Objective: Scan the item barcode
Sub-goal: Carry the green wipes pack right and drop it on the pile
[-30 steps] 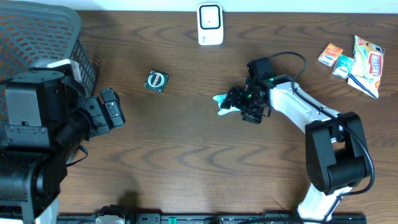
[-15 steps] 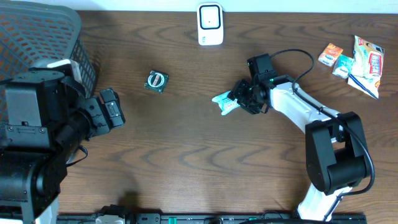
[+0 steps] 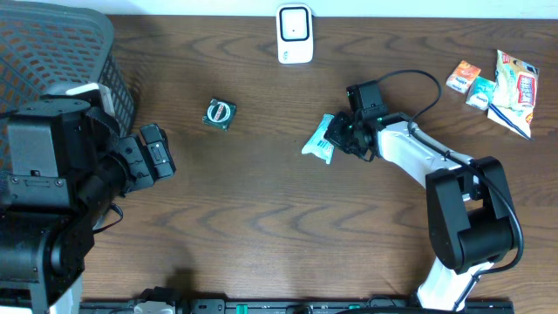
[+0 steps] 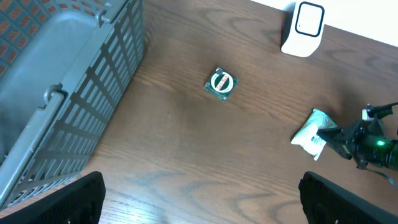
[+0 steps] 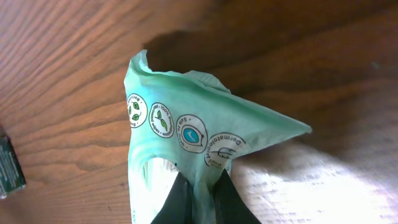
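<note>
Right gripper (image 3: 336, 134) is clamped on the green packet (image 3: 318, 139), below the scanner (image 3: 295, 33) and well apart. Grasp looks made; next, I'd say, lift and face its barcode to the scanner. Left gripper (image 3: 159, 155) gapes wide, far left.

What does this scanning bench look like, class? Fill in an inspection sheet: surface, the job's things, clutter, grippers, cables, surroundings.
Surface: brown wooden table, bare between the things.
Job's things: green packet near the middle; white scanner at the far edge, apart from the packet.
Clutter: small dark green item left of the packet; snack packets at the far right; grey basket at the far left.
Grippers: right gripper shut on the green packet's end; left gripper open, holding nothing, beside the basket.
Cables: black cable loops above the right arm.
Surroundings: a white strip beyond the table's far edge, a black rail along the near edge.
</note>
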Robot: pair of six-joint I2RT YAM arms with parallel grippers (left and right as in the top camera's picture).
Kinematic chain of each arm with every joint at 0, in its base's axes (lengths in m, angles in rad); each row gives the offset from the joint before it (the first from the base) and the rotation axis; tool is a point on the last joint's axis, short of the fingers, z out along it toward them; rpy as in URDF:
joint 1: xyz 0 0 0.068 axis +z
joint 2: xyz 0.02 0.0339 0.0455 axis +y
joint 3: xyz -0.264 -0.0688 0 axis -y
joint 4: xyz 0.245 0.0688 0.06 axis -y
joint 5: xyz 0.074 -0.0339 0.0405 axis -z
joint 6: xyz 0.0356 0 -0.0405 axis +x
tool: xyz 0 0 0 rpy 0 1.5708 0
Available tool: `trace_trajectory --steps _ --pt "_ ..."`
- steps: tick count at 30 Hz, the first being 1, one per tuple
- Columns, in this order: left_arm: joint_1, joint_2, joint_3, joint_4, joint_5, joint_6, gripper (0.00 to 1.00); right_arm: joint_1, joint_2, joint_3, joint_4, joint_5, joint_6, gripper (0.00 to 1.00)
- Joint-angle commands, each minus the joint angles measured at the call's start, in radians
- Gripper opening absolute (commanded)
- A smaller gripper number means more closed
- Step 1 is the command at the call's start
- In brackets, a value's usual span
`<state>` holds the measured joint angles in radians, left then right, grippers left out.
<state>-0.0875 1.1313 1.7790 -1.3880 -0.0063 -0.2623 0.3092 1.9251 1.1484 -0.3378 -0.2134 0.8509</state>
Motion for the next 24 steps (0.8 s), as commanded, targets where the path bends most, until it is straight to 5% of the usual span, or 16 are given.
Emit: trace_trajectory --steps 1,6,17,24 --pt "0.002 -0.002 0.007 -0.003 -0.005 0.002 0.98 0.003 0.013 -0.018 0.062 -0.076 -0.122 0.01" --pt "0.002 -0.002 0.007 -0.003 -0.005 0.002 0.98 -0.016 0.010 0.058 0.201 -0.286 -0.195 0.01" --pt "0.002 -0.002 0.007 -0.003 -0.005 0.002 0.98 -0.024 0.028 0.492 0.208 -0.146 -0.223 0.01" --pt "0.002 -0.002 0.007 -0.003 -0.005 0.002 0.98 -0.024 0.238 0.766 0.163 -0.145 -0.209 0.01"
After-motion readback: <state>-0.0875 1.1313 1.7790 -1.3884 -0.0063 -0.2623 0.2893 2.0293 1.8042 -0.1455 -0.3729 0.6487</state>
